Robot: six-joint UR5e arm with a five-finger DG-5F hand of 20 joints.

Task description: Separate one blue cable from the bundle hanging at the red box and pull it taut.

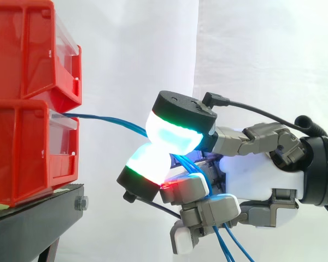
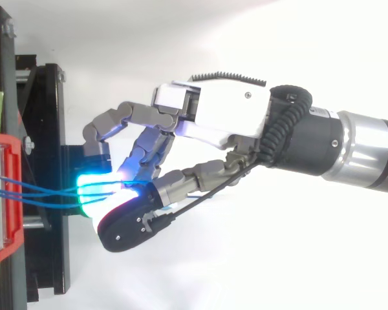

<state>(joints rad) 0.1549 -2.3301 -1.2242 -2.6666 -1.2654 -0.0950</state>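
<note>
**Just off the red box: several strands in one pinch**

Between the red box (image 1: 33, 147) and the hand (image 1: 257, 174), the blue cables (image 1: 104, 119) run out from the front of the lower bin. They cross the open gap and disappear between two glowing fingertips (image 1: 172, 134) pressed pad to pad. The fingers are closed on the cables in a pinch, with the remaining fingers curled underneath.

The main risk, as I judge it, is that the pinch holds more than one strand. From above, at least three blue lines (image 2: 45, 189) leave the box (image 2: 0, 232) a little apart and converge at the pads of the hand (image 2: 226, 116). If they are all clamped, pulling back would tension the whole bundle, not one cable. I cannot tell how many strands actually sit between the pads.

A second risk is slip. The cables are thin and smooth-looking and the pads are broad and rounded, so a strand could slide through under load. A hard pull might also tug on the box itself.

The cables are thin, bright blue and flexible. The span from the box to the pinch is nearly straight with a slight upward bow, so it is close to taut but not fully tight. Past the pinch the strands pass along the palm side and hang loose below the hand.
</note>
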